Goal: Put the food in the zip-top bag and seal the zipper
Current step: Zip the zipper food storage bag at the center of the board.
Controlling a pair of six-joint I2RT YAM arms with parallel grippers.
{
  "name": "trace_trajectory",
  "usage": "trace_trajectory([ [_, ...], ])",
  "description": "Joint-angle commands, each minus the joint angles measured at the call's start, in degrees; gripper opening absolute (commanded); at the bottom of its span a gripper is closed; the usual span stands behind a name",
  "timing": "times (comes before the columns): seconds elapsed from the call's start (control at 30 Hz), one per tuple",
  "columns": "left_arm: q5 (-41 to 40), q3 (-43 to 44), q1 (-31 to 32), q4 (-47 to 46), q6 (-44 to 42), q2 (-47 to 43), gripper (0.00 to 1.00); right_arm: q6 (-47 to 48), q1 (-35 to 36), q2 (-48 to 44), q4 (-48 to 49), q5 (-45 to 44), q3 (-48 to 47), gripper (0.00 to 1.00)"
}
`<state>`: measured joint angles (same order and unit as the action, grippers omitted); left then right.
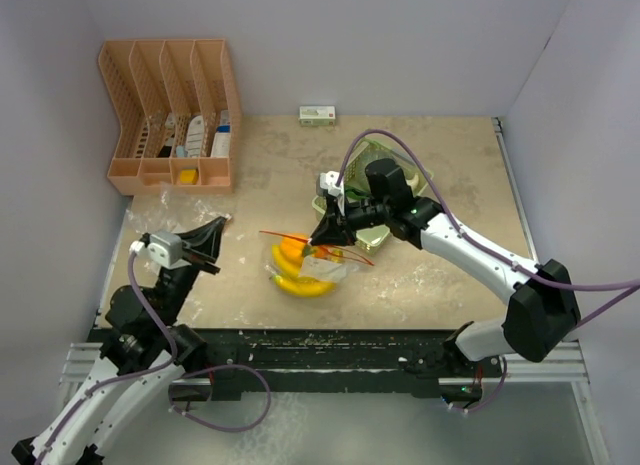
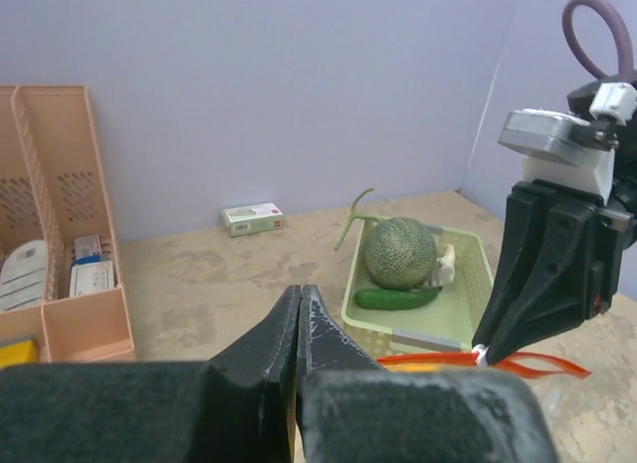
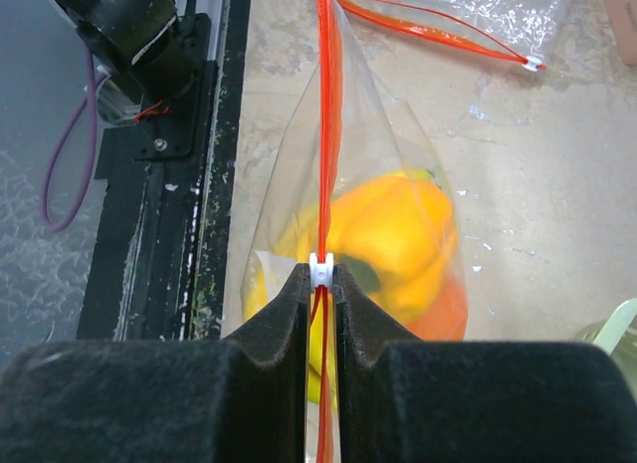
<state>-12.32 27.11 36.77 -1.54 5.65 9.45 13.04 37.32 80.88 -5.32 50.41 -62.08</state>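
A clear plastic zip-top bag is lying near the middle of the beige, speckled stone-look surface, a little toward the near edge. A yellow toy banana bunch and an orange bell pepper are sitting inside it. Its orange-red zipper is standing up along the top. The right gripper is clenching its black foam-padded fingers on the small white slider of that zipper. In the right wrist view the red strip is running straight away from the pinch.

Beyond the bag, toward the far edge and right of centre, a pale green mesh basket is holding three things. They are a round netted grey-green melon, a dark green cucumber lying in front of it, and a small white piece touching the melon's right side.

The left gripper is hovering over the left part of the surface, well apart from the bag. Its fingers are pressed together on nothing.

A peach slotted plastic file organizer is occupying the far left corner, with small packets in its compartments. A small white-and-green carton is lying at the far edge against the wall. Plain pale lilac walls are closing in the far, left and right sides. A black rail is running along the near edge.
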Motion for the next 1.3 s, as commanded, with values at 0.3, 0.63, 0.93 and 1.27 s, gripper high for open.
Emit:
trace_trajectory([
  [0.3, 40.8, 18.8, -0.1, 6.4, -14.2, 35.1, 0.44, 2.8, -0.1, 0.1, -1.9, 3.5, -1.5, 0.11],
  [0.63, 49.2, 26.5, -0.1, 22.8, -25.0, 47.4, 0.44, 3.2, -0.2, -1.7, -2.0, 4.1, -1.2, 0.12],
  [0.93, 48.8, 23.9, 0.0, 28.4, -29.3, 47.4, 0.45, 3.4, -0.2, -2.0, -2.3, 3.9, -1.1, 0.12],
  [1.27, 41.8, 25.3, -0.1, 30.6, -30.7, 53.4, 0.40, 3.7, -0.2, -2.0, -2.9, 4.1, -1.5, 0.12],
])
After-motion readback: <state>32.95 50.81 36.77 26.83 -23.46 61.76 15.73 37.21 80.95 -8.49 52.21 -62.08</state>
